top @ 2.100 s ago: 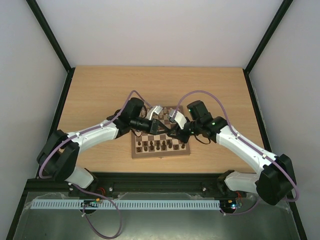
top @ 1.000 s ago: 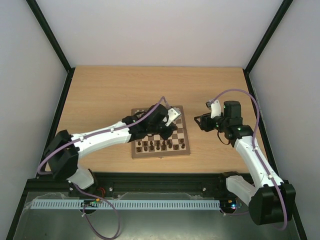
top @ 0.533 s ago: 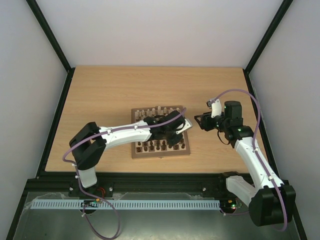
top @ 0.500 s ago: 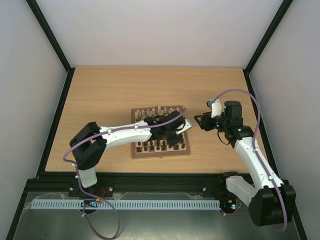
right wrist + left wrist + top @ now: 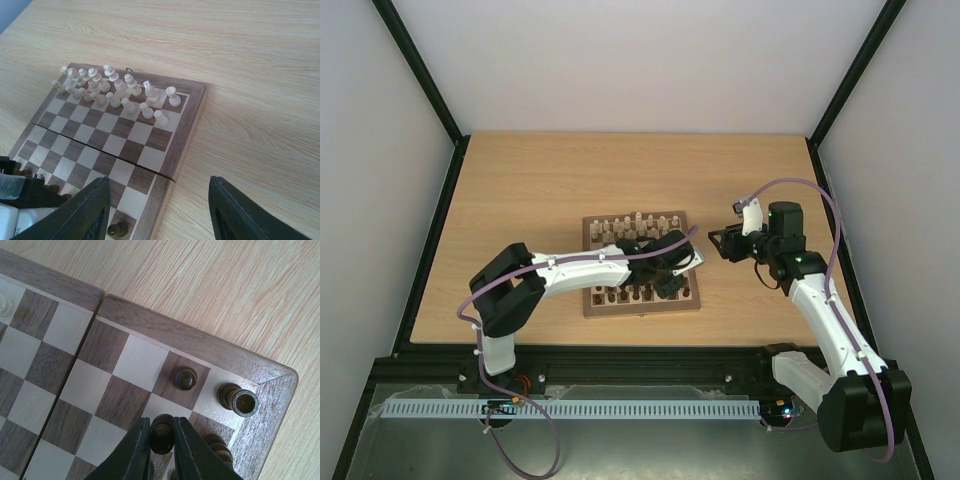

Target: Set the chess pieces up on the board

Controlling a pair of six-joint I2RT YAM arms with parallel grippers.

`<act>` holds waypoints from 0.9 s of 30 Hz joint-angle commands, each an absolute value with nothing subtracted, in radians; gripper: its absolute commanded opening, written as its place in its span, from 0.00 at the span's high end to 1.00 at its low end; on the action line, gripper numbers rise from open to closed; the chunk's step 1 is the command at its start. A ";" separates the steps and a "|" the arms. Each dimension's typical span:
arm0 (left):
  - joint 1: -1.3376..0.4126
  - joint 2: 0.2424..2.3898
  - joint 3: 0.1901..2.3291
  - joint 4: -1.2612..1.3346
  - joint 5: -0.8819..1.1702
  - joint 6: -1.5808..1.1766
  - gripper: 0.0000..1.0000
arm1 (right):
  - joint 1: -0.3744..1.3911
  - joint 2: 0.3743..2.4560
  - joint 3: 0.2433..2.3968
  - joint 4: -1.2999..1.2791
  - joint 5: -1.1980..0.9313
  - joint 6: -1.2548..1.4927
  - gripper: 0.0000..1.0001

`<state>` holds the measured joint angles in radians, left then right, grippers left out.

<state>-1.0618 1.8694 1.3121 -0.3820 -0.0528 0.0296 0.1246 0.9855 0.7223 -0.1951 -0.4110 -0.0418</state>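
The board (image 5: 641,303) lies mid-table, with pale chess pieces (image 5: 635,224) in its far rows and dark ones (image 5: 625,293) in its near rows. My left gripper (image 5: 672,283) is low over the near right corner. In the left wrist view it (image 5: 161,418) is shut on a dark pawn (image 5: 162,434) that stands over a square next to the corner. A dark pawn (image 5: 185,378) and a dark rook (image 5: 239,399) stand just beyond. My right gripper (image 5: 720,243) hovers open off the board's right edge (image 5: 192,117), holding nothing (image 5: 157,182).
Bare wooden table (image 5: 520,190) surrounds the board, bounded by black frame rails (image 5: 440,210). In the right wrist view the pale pieces (image 5: 115,90) fill the far rows, a lone dark pawn (image 5: 118,229) stands near the edge, and my left arm (image 5: 20,192) shows at the lower left.
My left gripper has moved slightly toward the board's near right corner, still shut on the dark pawn. The right arm pulled back off the board earlier and has held still since.
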 commanded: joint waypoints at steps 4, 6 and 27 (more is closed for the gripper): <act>-1.069 1.899 1.335 -0.397 -0.075 0.018 0.83 | 0.121 0.997 0.714 -0.191 -0.441 -0.055 0.45; -1.068 1.904 1.337 -0.398 -0.077 0.020 0.83 | 0.121 0.997 0.715 -0.194 -0.444 -0.056 0.46; -1.069 1.915 1.347 -0.412 -0.101 0.015 0.75 | 0.121 1.000 0.718 -0.199 -0.450 -0.061 0.46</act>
<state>-1.0622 1.9114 1.3132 -0.3885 -0.0830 0.0181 0.1246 0.9955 0.7223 -0.1955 -0.4362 -0.0486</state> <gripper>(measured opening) 0.228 0.545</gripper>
